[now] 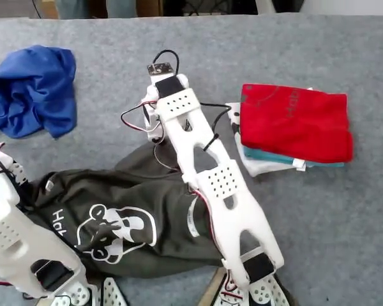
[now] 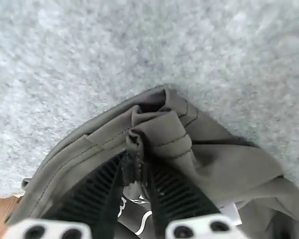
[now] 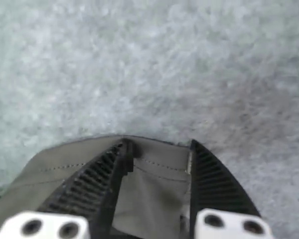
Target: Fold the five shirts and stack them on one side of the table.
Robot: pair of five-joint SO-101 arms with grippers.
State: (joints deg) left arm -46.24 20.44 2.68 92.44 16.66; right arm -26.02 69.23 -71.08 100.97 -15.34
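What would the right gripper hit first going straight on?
Probably the dark shirt, its hem between the open fingers of the right gripper; the grey table cover lies right behind, depth unclear.

I see right end effector (image 3: 159, 145) low over grey bench (image 3: 149, 59), black ridged fingers (image 3: 89, 184) spread apart. Edge of olive shirt (image 3: 149, 191) lies between them, stitched hem running across, bare bench beyond fingertips.
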